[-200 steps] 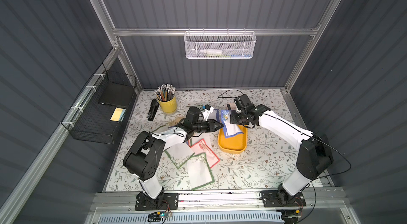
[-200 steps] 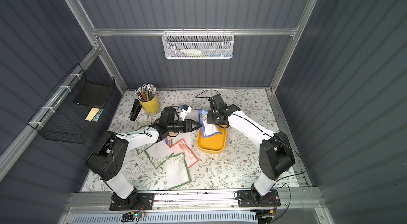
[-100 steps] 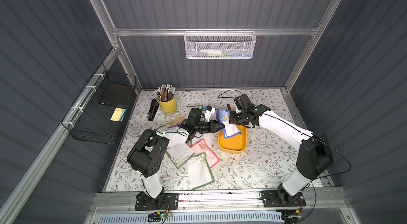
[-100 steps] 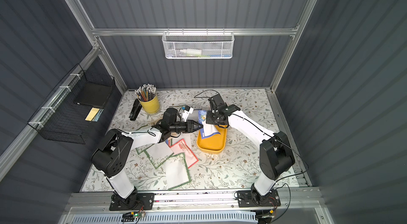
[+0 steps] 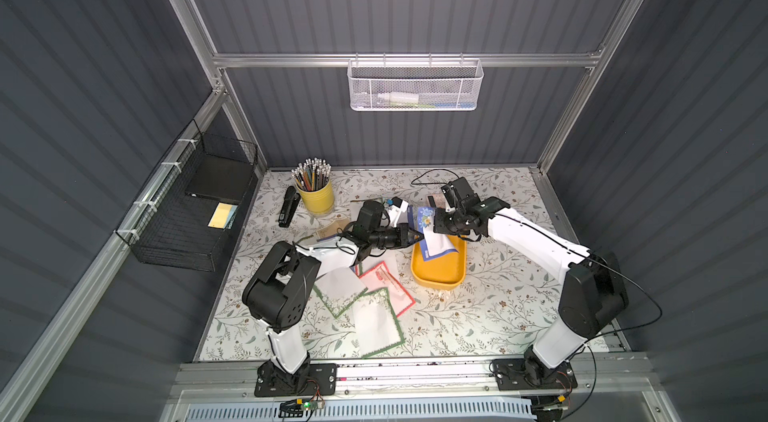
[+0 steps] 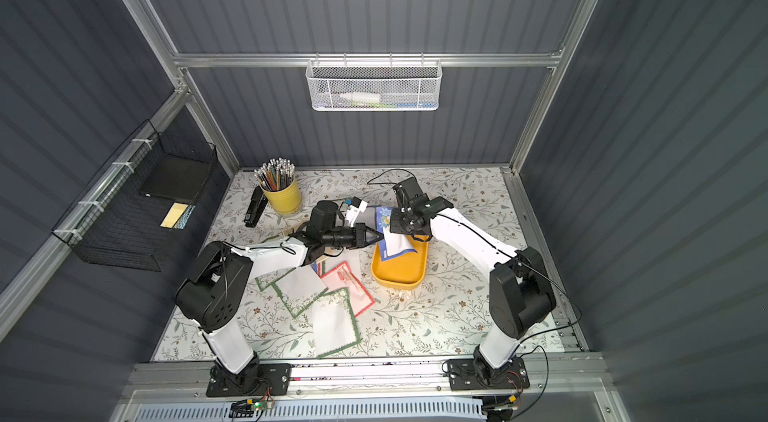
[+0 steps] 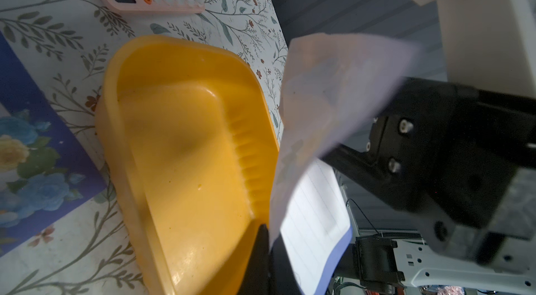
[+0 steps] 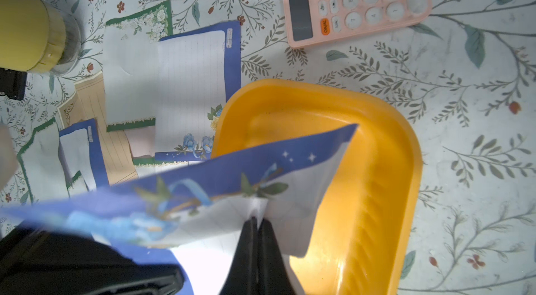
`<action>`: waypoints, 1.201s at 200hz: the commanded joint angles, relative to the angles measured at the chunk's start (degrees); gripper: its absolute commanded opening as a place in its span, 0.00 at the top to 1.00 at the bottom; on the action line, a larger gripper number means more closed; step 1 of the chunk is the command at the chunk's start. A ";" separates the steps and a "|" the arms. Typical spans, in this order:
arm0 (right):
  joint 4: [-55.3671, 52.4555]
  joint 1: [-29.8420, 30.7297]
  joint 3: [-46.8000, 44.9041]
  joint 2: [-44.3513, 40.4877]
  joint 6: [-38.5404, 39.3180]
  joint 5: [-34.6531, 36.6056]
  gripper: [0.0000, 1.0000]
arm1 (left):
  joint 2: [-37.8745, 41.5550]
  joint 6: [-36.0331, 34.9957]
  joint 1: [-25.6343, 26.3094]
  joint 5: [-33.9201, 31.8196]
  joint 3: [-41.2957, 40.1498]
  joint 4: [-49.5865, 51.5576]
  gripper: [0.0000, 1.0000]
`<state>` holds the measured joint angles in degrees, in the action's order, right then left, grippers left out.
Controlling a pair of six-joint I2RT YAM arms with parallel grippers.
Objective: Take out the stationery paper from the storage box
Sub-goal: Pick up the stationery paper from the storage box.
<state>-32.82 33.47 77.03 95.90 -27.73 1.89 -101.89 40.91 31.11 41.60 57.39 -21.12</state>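
Floral-print desk (image 5: 498, 316), grey booth: storage box (image 5: 438, 274) near the desk's middle, otherwise bare, with blue-floral stationery paper (image 8: 232, 174) hanging creased above it, lower end over the box. I read left gripper (image 5: 419, 238) and right gripper (image 8: 257, 222) as both pinched tight on that paper. Pulling them apart could tear it, and a thin edge pinch could drop it back in.

Soft overhead light; close-up stationery paper (image 8: 203, 183) motion-blurred.

We can read only "ON/AC" on the orange key (image 8: 324, 26) of the pink calculator (image 8: 356, 3); its round keys (image 8: 374, 15) show faint digits.
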 commanded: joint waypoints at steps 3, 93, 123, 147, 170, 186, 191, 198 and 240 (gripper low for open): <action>-2.77 0.06 1.45 1.08 0.57 2.93 0.96 | 4.83 -5.73 -0.07 -3.76 3.79 8.24 1.00; -5.40 -0.13 1.29 1.75 -0.04 7.38 0.69 | 10.93 -7.35 -2.16 -6.27 2.17 14.07 1.00; -5.24 -0.18 0.93 1.29 -0.40 8.33 0.69 | 13.31 -9.22 -3.13 -7.48 2.04 18.23 1.00; -4.97 -0.33 0.68 1.40 -0.01 8.07 0.69 | 17.56 -11.07 -6.93 -8.94 1.09 22.78 1.00; -4.79 -0.34 0.48 1.74 0.03 7.82 0.69 | 20.50 -12.97 -13.28 -10.97 0.82 28.87 1.00; -4.62 -0.34 0.48 2.15 0.05 7.10 0.69 | 21.70 -14.87 -16.28 -10.89 0.78 30.72 1.00; -4.61 -0.35 0.48 2.36 0.06 6.96 0.69 | 21.78 -15.33 -17.00 -10.95 0.74 30.98 1.00; -4.50 -0.38 0.56 2.56 -0.03 6.75 0.69 | 21.47 -15.57 -17.73 -11.00 0.74 31.14 1.00; -5.02 -0.35 0.93 3.19 -0.11 5.87 0.69 | 15.82 -17.42 -18.81 -6.36 1.57 28.70 1.00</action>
<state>-36.88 33.30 78.11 98.78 -27.49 8.05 -83.09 26.39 12.34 32.38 58.92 6.66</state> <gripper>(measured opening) 0.307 0.043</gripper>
